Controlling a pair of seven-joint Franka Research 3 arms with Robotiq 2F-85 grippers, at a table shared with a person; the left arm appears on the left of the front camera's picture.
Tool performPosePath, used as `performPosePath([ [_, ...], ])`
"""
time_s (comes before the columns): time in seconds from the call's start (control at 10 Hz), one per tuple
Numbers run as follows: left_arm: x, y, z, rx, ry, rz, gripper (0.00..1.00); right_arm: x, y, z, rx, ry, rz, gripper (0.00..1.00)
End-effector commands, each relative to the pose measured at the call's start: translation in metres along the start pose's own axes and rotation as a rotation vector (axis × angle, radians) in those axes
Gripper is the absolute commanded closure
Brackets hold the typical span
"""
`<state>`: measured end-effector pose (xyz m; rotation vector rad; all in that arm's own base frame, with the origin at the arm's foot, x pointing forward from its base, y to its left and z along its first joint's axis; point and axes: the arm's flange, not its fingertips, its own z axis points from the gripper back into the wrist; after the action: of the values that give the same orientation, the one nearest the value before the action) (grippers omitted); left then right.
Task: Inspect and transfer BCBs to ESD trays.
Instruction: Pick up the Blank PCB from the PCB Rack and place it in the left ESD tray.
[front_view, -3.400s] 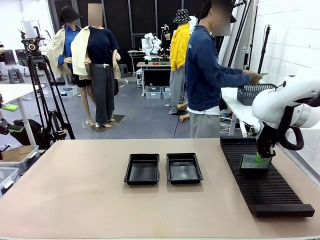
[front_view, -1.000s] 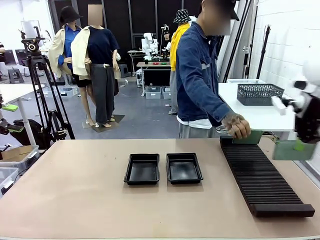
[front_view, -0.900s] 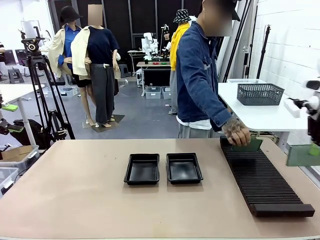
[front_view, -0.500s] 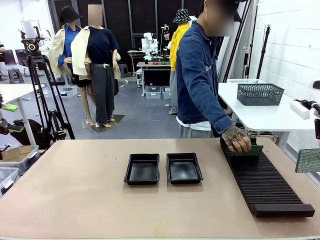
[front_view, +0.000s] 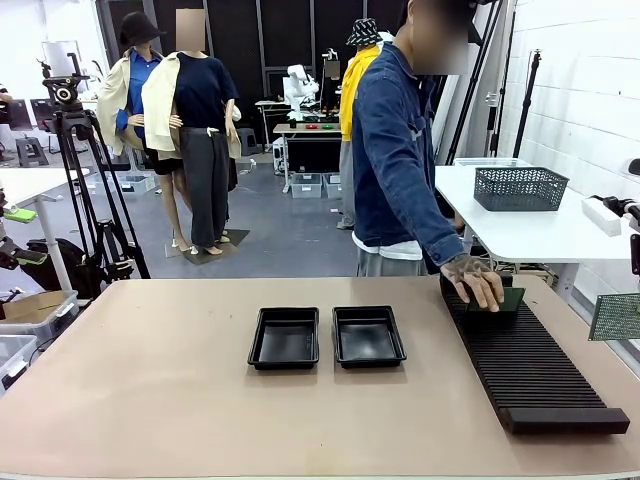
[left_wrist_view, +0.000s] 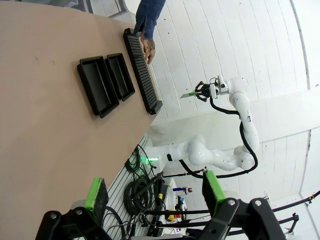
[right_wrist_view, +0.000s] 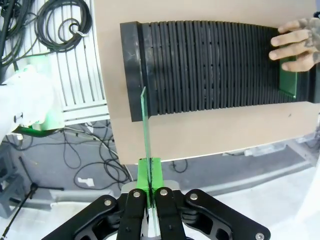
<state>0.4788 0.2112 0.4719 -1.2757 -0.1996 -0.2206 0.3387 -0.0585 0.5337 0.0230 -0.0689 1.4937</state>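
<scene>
**Right tool holds one BCB beyond the table's right edge; ESD trays bare.**
Right tool (right_wrist_view: 149, 172) is clamped on a BCB (right_wrist_view: 145, 125), seen edge-on, off the table (front_view: 150, 380) near the slotted rack (front_view: 530, 370). The person's hand (front_view: 478, 282) rests on a second BCB (front_view: 508, 300) at the rack's far end. The two ESD trays (front_view: 284, 312) sit side by side mid-table, showing only black floors. Left tool (left_wrist_view: 155, 190) is spread wide, gripping nothing.

the person (front_view: 400, 150) is wearing a dark blue denim jacket with long sleeves over a white hem. the right arm (left_wrist_view: 246, 107) is showing white rounded links and a looping black cable. the left gripper (left_wrist_view: 154, 180) is showing black screw-studded links, its fingers (left_wrist_view: 96, 194) carrying green pads.
</scene>
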Motion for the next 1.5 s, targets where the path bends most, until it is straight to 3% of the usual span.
performPosePath([
  [0.0,-0.001,-0.001,0.001,0.008,0.0,0.0,0.0,0.002,0.0,-0.003,-0.012,0.008,-0.008,1.0],
  [1.0,-0.001,-0.001,0.001,0.008,0.0,0.0,0.0,0.001,0.0,0.0,0.0,-0.001,0.002,1.0],
  [1.4,-0.001,-0.001,0.001,0.008,0.0,0.0,0.0,0.044,0.015,-0.002,0.046,-0.051,-0.118,1.0],
])
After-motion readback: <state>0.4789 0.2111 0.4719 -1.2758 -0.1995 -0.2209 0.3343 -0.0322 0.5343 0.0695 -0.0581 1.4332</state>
